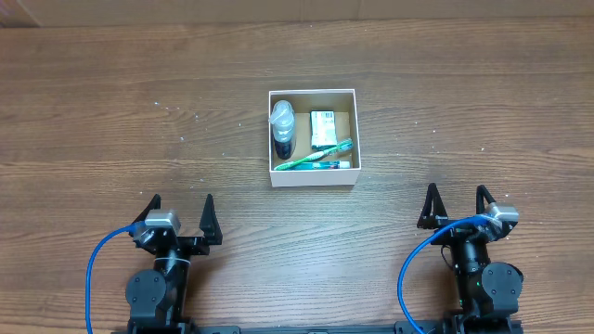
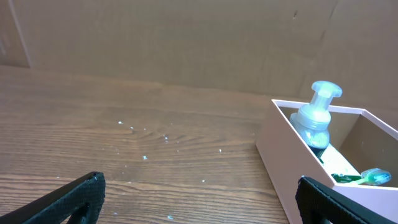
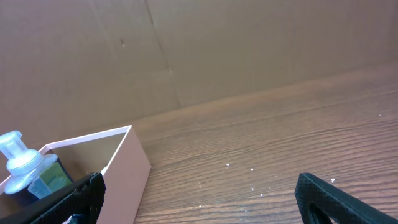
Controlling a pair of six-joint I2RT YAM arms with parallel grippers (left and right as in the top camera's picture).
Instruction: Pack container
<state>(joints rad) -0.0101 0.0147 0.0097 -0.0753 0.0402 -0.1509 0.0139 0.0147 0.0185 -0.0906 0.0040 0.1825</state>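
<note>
The container [image 1: 313, 178] is a small square white-walled box with a tan floor at the table's middle. Inside it lie a clear pump bottle [image 1: 282, 130] along the left wall, a small green-and-white box [image 1: 322, 128], and a green toothbrush [image 1: 317, 158] over a white tube [image 1: 330, 165] near the front wall. My left gripper [image 1: 183, 215] is open and empty at the front left, well short of the container. My right gripper [image 1: 456, 205] is open and empty at the front right. The left wrist view shows the container [image 2: 280, 155] and the bottle [image 2: 316, 118]; the right wrist view shows the container [image 3: 127, 171] and the bottle's pump [image 3: 18, 158].
A wood-grain table [image 1: 139, 111] spreads all round the container. A brown cardboard wall [image 2: 186, 37] stands behind the table. Blue cables [image 1: 97, 269] loop beside each arm's base at the front edge.
</note>
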